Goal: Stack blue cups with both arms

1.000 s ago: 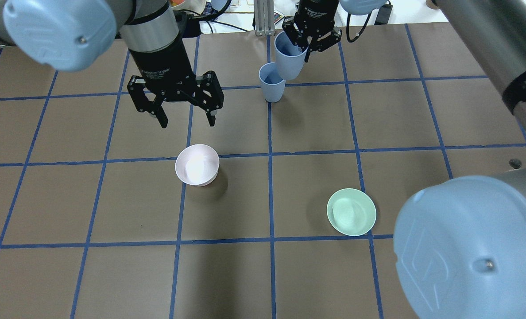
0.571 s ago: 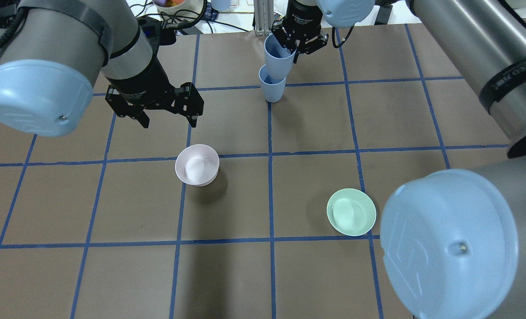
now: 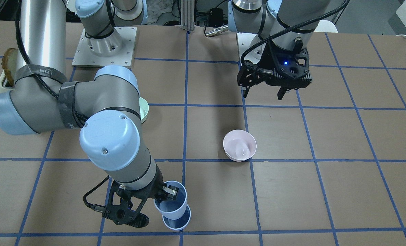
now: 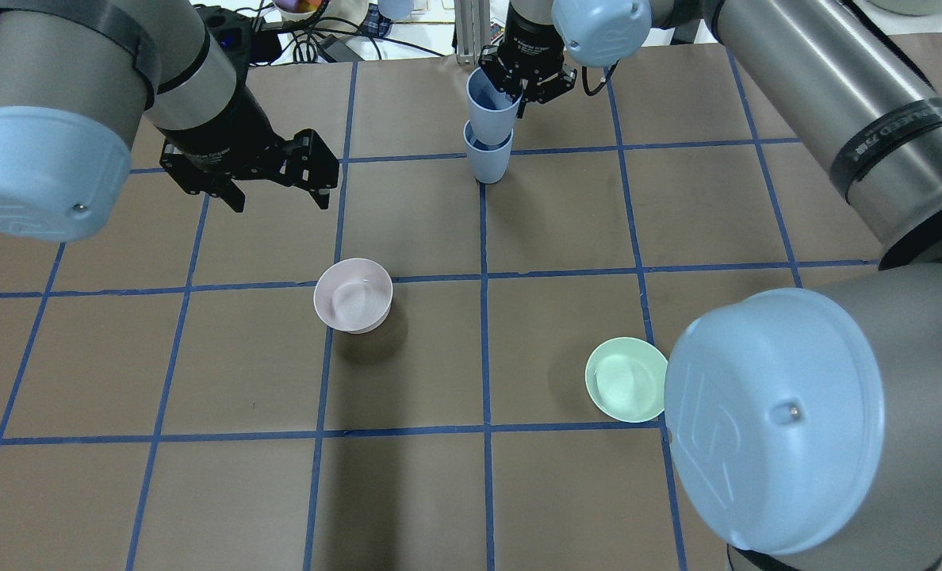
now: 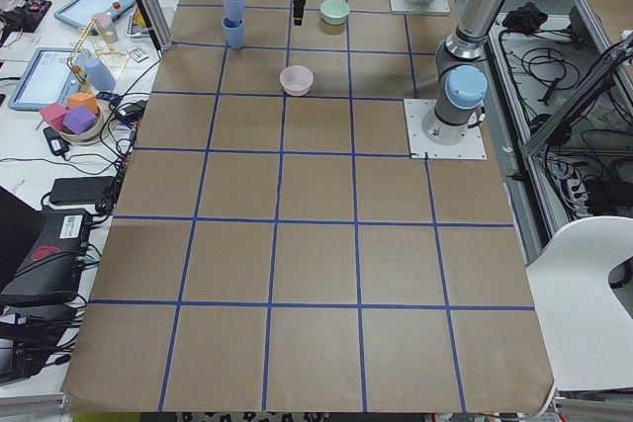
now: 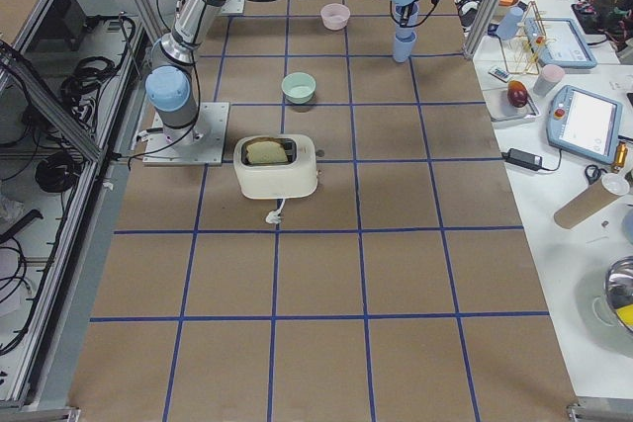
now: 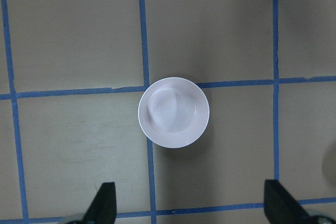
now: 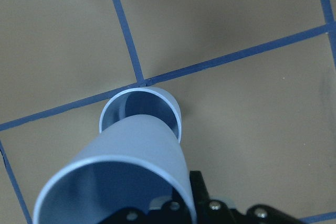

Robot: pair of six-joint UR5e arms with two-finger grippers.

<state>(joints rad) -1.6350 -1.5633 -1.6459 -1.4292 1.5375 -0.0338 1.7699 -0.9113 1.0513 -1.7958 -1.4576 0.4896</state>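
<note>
so the right gripper [image 4: 518,97] is pinching the held blue cup [image 4: 487,119] by its rim, with the standing blue cup [image 4: 487,165] dead at 6 o'clock just under it in the overhead view, while the left gripper [image 4: 279,203] is spread wide, empty, way off at 8.

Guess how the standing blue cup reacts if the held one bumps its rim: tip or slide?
Probably tips: the standing cup is tall, narrow, tapering to a small base. It looks like thin, light plastic, so it might also skid on the table. No brace: the left gripper hangs open, away, and the right gripper grips the held cup.
</note>
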